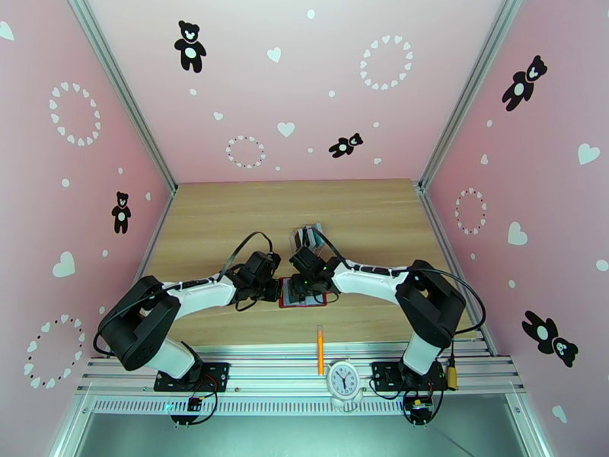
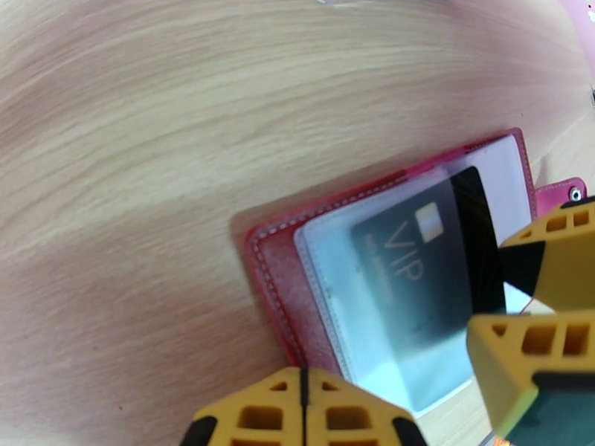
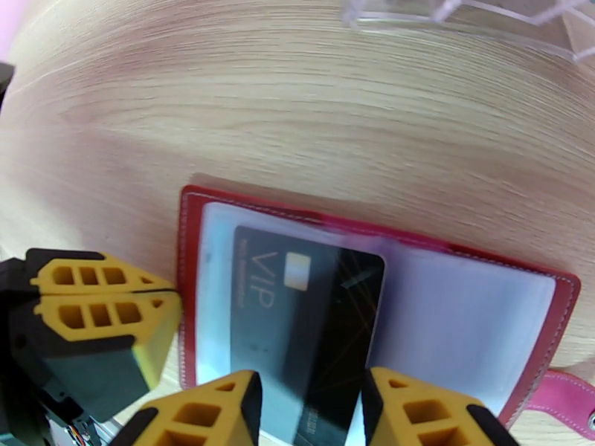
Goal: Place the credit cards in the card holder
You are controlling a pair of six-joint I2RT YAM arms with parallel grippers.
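We see pink walls (image 1: pixel 320 93) with black bears, white hearts and dotted rings, around a light wooden table (image 1: pixel 228 215) under even light.

Bright, even light with soft shadows — wrist views blur close up, the wood grain bowing at edges.

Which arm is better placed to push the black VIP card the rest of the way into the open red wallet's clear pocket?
The right. Its pincer straddles the black VIP card, already partly inside the red wallet. The left pincer is shut at the wallet's edge, apparently steadying it.
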